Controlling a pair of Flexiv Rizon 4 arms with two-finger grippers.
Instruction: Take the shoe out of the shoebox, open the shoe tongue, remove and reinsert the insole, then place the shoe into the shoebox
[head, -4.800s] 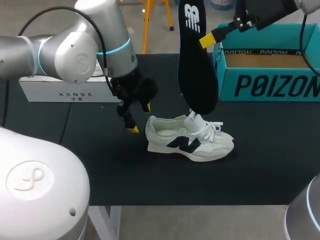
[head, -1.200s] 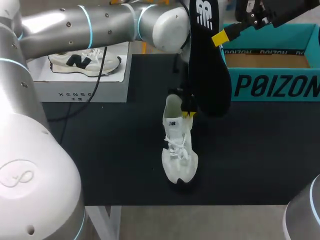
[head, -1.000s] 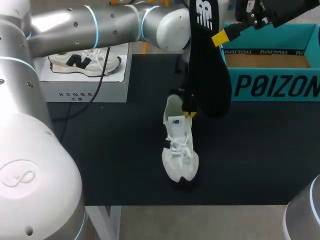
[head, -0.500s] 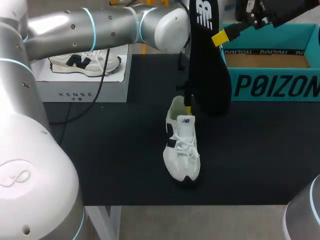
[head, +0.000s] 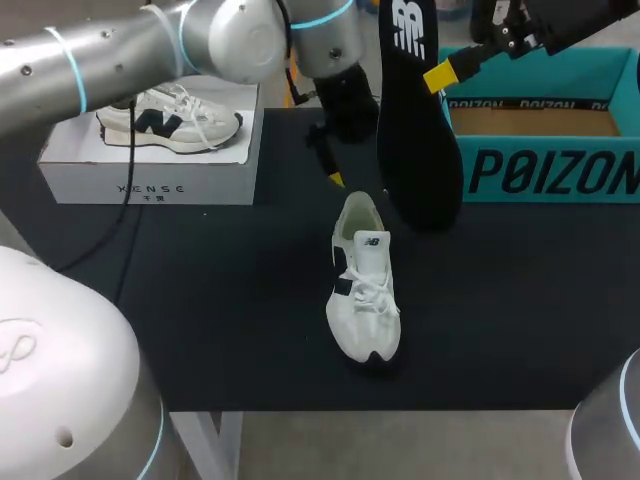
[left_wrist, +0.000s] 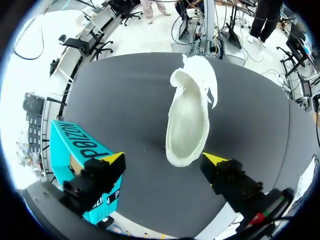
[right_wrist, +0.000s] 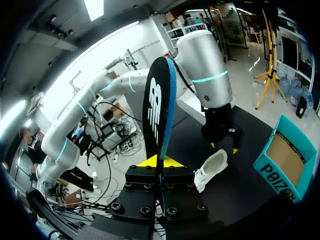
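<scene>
Two arms are shown from the head view. The black insole is held upright above the table, clamped at its edge by the right gripper, probably to keep it clear until the white shoe is readied. The shoe is laid mid-table, toe near, left of the teal shoebox. From the left wrist, the left gripper is seen with fingers apart, just beyond the heel, touching nothing. From the right wrist, the insole is seen pinched between both tips, apparently poised for reinsertion.

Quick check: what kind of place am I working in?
Likely a robot lab test bench: a black table, a teal shoebox and a white shoe staged on it, the right tool gripping a black insole.
</scene>
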